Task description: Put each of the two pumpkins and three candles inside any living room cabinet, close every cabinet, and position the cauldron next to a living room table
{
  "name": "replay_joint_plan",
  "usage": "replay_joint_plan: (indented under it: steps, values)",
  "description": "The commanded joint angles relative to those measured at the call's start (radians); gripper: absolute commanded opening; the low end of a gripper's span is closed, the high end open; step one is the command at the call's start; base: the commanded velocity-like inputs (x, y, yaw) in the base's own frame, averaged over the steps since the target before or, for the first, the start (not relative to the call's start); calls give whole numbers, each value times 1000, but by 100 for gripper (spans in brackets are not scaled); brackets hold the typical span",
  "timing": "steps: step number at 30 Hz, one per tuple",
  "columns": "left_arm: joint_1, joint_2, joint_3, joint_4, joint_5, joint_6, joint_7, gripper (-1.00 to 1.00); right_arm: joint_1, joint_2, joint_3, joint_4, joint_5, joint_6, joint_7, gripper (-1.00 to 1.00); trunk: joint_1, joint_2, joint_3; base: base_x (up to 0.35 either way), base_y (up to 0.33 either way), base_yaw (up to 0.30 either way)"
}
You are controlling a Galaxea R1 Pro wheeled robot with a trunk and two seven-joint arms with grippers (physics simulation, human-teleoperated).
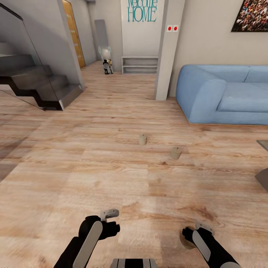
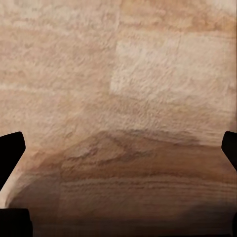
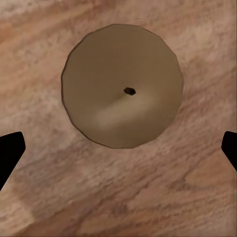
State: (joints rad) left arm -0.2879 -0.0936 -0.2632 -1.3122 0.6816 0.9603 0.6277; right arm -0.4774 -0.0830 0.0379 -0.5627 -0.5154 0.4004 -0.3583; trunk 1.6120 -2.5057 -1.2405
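Observation:
Two squat tan-grey candles stand on the wood floor ahead, one (image 1: 143,139) in the middle and another (image 1: 175,152) a little to its right. A third candle (image 3: 122,86) lies directly under my right gripper (image 3: 118,150), seen from above with its dark wick hole. In the head view that candle (image 1: 185,242) peeks out beside the right gripper (image 1: 193,232). The right gripper is open, its fingertips wide apart and above the candle. My left gripper (image 1: 110,221) hangs open over bare floor (image 2: 118,148). The pumpkins, the cabinet and the cauldron are out of view.
A blue sofa (image 1: 223,95) stands at the right, with a grey table corner (image 1: 262,175) at the right edge. A pale pillar (image 1: 166,56) rises beside the sofa. Dark stairs (image 1: 41,85) are at the left, and a low open shelf (image 1: 140,65) is against the far wall.

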Motion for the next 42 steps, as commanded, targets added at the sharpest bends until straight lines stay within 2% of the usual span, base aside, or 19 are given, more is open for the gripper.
replay_joint_plan:
  steps: [1, 12, 17, 20, 21, 23, 25, 33, 42]
  values:
    - [-1, 0, -1, -1, 10, 2, 10, 100, 0, -1, 3, -2, -8, 3, -7, 100, 0, -1, -5, 0, 0, 0]
    - [-1, 0, -1, -1, 9, 2, 10, 100, 2, -4, 7, -3, -8, 3, -1, 100, 5, -3, -47, 0, 0, 0]
    - [-1, 9, 5, -32, 8, 3, 10, 100, 2, -2, 9, -3, -8, 3, -1, 100, 7, -4, -63, 0, 0, 0]
    - [-1, 19, 50, -43, 7, 7, 10, 100, 2, -2, 10, -3, -8, 3, -1, 100, 7, -4, -63, 0, 0, 0]
    - [-1, 31, 76, -46, 7, 9, 10, 100, 2, -2, 10, -3, -8, 3, -1, 100, 7, -4, -63, 0, 0, 0]
    - [-1, 59, 97, -50, 7, 11, 10, 100, 2, -3, 10, -3, -8, 2, -1, 100, 7, -4, -63, 0, 0, 0]
    - [-1, 75, 102, -51, 8, 12, 9, 100, 2, -3, 10, -3, -8, 2, -1, 100, 7, -4, -63, 0, 0, 0]
    - [-1, 83, 74, -50, 6, 4, 11, 100, 2, -3, 10, -2, -7, 2, -1, 100, 7, -4, -63, 49, 0, 0]
    - [-1, 85, 70, -48, 6, 2, 10, 100, 2, -3, 10, -2, -6, 0, -1, 100, 7, -4, -63, 90, 0, 0]
